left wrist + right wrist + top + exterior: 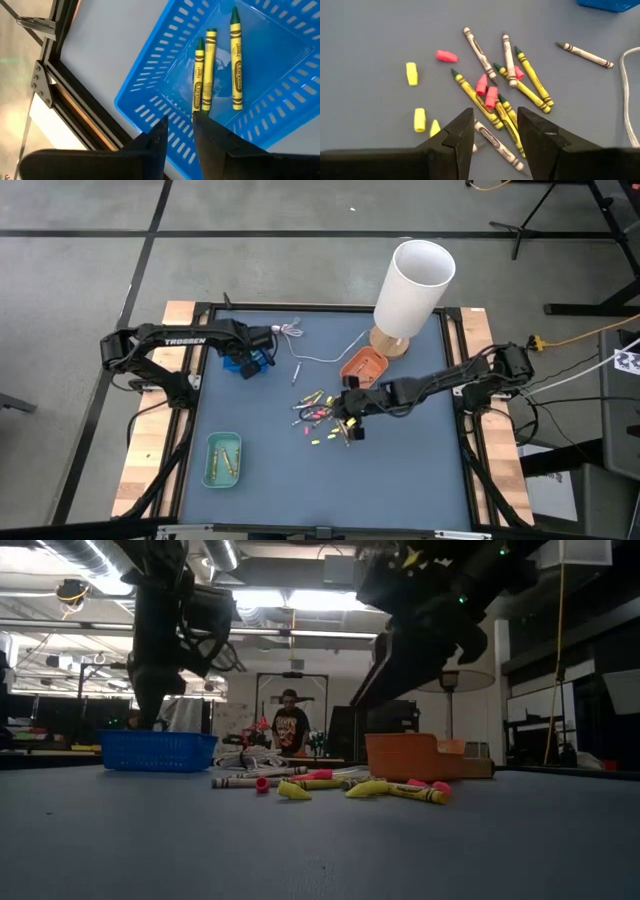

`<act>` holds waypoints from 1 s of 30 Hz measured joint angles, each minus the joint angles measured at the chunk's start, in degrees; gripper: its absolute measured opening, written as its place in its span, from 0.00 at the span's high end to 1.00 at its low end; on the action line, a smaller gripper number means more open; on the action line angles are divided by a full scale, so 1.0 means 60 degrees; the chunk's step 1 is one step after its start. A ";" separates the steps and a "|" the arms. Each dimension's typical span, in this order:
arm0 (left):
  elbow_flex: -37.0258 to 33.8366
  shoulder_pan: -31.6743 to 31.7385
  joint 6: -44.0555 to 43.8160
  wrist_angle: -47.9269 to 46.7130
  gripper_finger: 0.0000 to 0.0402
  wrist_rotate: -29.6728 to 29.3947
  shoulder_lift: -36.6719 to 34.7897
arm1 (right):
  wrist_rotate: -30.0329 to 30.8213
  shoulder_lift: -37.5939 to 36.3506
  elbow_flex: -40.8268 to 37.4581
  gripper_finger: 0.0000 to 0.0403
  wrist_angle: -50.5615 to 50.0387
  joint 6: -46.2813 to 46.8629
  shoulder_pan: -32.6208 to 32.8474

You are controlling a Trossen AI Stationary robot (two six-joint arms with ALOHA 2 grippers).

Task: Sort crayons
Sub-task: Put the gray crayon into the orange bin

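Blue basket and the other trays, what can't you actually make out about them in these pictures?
- Blue basket: the left wrist view cuts off its far corners; three crayons show, more could lie outside the frame.
- Green tray: high view, contents too small to count.
- Orange tray: low view, its wall hides the inside.
- Crayon pile: high view, partly under the right gripper.
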 joint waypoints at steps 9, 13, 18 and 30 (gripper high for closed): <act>-0.0140 -0.0004 -0.0011 0.0455 0.82 0.0000 0.0004 | -0.0174 0.0000 0.0000 0.63 -0.0309 -0.0688 -0.0405; -0.0140 -0.0011 -0.0016 0.0674 0.83 0.0000 0.0004 | -0.0511 0.0005 0.0000 0.63 -0.0516 -0.0986 -0.0469; -0.0140 -0.0011 -0.0024 0.0771 0.82 0.0000 0.0004 | -0.0570 0.0010 0.0000 0.63 -0.0500 -0.1182 -0.0468; -0.0140 -0.0083 -0.0025 0.0927 0.82 0.0137 0.0007 | -0.0366 0.0885 -0.0004 0.63 -0.0496 -0.2822 -0.0464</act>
